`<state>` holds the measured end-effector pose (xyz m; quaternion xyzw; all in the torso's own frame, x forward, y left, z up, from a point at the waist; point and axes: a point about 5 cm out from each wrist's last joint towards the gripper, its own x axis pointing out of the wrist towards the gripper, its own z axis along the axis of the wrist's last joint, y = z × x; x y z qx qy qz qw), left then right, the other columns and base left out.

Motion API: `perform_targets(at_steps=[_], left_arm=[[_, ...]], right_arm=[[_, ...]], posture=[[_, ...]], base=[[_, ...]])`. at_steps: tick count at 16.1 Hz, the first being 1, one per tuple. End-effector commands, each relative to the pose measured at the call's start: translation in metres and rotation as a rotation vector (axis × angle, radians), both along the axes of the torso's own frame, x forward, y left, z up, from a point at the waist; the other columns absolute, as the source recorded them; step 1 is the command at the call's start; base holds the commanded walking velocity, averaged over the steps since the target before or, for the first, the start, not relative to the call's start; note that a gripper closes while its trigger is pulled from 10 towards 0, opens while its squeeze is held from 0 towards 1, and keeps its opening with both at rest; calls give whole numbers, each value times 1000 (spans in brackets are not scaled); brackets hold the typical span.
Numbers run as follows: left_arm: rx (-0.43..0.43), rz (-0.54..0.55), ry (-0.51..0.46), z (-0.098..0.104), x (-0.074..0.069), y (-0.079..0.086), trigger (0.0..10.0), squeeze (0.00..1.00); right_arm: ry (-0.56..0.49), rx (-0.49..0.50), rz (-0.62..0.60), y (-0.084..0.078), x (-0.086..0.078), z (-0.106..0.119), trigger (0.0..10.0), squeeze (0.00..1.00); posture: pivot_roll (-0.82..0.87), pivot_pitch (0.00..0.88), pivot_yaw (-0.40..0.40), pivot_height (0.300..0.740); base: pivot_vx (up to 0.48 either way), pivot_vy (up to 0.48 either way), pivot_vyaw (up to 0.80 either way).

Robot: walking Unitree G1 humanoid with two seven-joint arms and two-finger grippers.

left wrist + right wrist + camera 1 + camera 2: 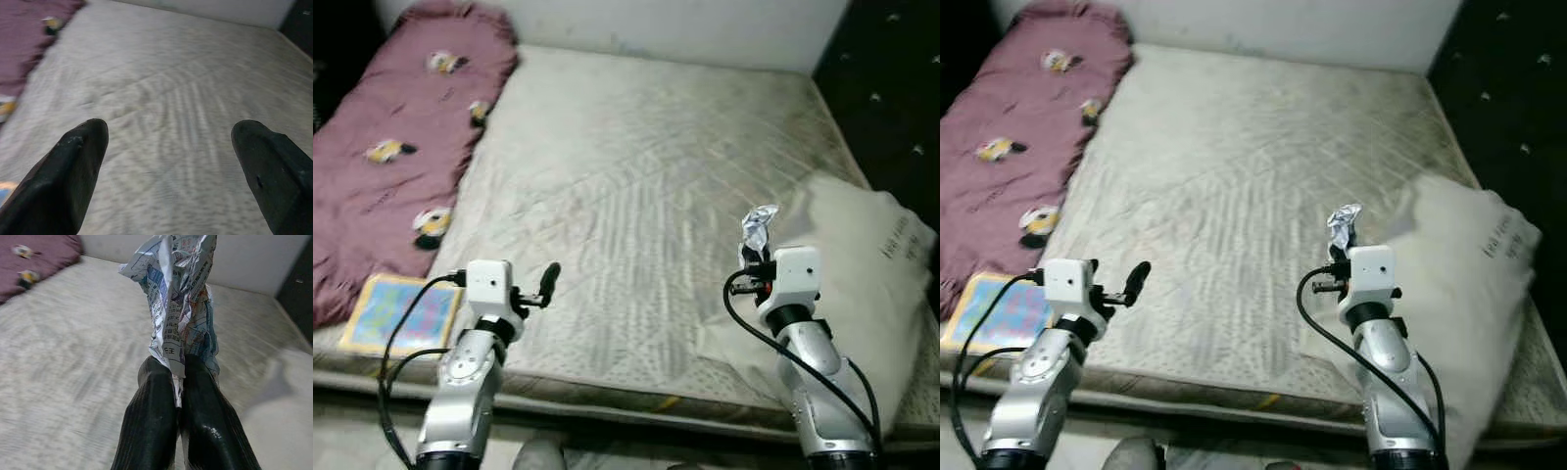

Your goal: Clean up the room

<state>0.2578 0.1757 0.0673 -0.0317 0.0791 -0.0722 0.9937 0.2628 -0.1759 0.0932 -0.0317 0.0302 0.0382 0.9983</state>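
Right wrist view: the right gripper (178, 377) pinches a crumpled printed paper wrapper (178, 298), white with blue text, above the mattress (646, 176); the left gripper (171, 142) gapes wide, holding nothing.

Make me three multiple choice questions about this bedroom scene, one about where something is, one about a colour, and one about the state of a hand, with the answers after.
1. Where does the pillow lie?
A. On the robot's right side of the mattress
B. On the blanket
C. On the floor

2. What colour is the blanket?
A. Green
B. Purplish red
C. Black

3. What is the right hand doing?
A. Hanging open
B. Gripping the pillow
C. Pinching a crumpled paper

Answers:
1. A, it rests at the mattress's right edge beside the right arm.
2. B, it is purplish red with small cartoon prints.
3. C, its fingers are closed on the printed paper, while the left hand is open.
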Motion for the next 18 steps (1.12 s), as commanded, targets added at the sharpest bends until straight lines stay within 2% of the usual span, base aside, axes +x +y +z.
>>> perform_targets(at_steps=[1, 4, 10, 18], left_arm=[[6, 14, 10, -1, -1, 5, 10000, 0], [8, 10, 7, 0, 0, 4, 10000, 0], [15, 11, 2, 0, 1, 4, 10000, 0], [22, 5, -5, 0, 2, 2, 10000, 0]], right_arm=[[12, 0, 12, 4, 0, -2, 10000, 0], [21, -8, 19, 5, 1, -3, 10000, 0], [30, -13, 9, 3, 2, -4, 10000, 0], [33, -14, 19, 4, 5, -5, 10000, 0]], posture=[[-26, 68, -30, 740], [-29, 75, -32, 740], [-26, 76, -32, 740], [-18, 68, -38, 740]], base=[[0, 480, 0], [0, 480, 0], [0, 480, -593], [0, 451, 0]])
